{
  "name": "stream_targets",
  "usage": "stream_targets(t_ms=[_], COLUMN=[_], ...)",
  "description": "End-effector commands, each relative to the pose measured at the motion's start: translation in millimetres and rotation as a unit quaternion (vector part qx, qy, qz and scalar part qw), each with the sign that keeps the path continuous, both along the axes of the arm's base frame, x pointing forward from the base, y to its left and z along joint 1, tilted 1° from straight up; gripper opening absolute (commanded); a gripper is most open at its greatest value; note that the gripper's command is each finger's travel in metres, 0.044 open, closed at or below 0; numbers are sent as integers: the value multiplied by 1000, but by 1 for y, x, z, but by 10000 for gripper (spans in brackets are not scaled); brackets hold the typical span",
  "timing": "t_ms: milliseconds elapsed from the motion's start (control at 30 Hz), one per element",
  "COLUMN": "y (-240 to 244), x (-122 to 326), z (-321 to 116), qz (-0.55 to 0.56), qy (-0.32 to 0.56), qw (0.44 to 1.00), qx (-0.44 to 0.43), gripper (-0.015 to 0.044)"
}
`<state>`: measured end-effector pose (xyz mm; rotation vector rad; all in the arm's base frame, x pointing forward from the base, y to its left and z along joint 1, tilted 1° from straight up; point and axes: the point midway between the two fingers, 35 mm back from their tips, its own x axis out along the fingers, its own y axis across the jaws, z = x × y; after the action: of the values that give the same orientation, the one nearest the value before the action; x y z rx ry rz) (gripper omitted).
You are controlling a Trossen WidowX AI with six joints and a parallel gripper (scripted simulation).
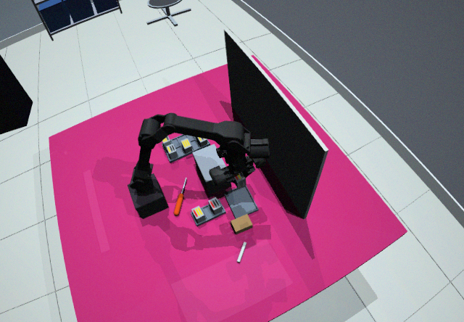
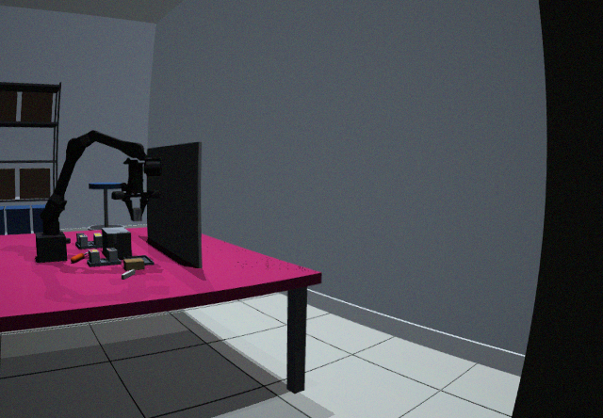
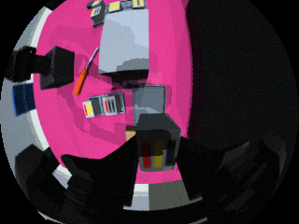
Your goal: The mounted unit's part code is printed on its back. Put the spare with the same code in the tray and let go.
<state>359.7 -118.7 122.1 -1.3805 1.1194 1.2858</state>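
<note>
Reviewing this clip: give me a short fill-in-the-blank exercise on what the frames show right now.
1. The gripper is shut on a ____.
2. The screwdriver has an ____ handle.
3. The grey tray holds ____ spares at this moment.
4. The table is covered in ____.

Missing words: spare; orange; no; pink
</note>
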Motion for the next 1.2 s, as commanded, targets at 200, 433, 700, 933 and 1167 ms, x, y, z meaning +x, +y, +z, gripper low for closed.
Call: stream_targets(t_ms=[200, 433, 700, 933, 1167], y=[-2, -3, -4, -4, -5], x=[3, 4, 6, 7, 8], z=[-14, -21, -30, -38, -46], qz=[3, 3, 3, 3, 3], qy=[3, 3, 3, 3, 3], qw=[1000, 1000, 1000, 1000, 1000], qx=[2, 2, 2, 2, 2], gripper=[0, 0, 0, 0, 0])
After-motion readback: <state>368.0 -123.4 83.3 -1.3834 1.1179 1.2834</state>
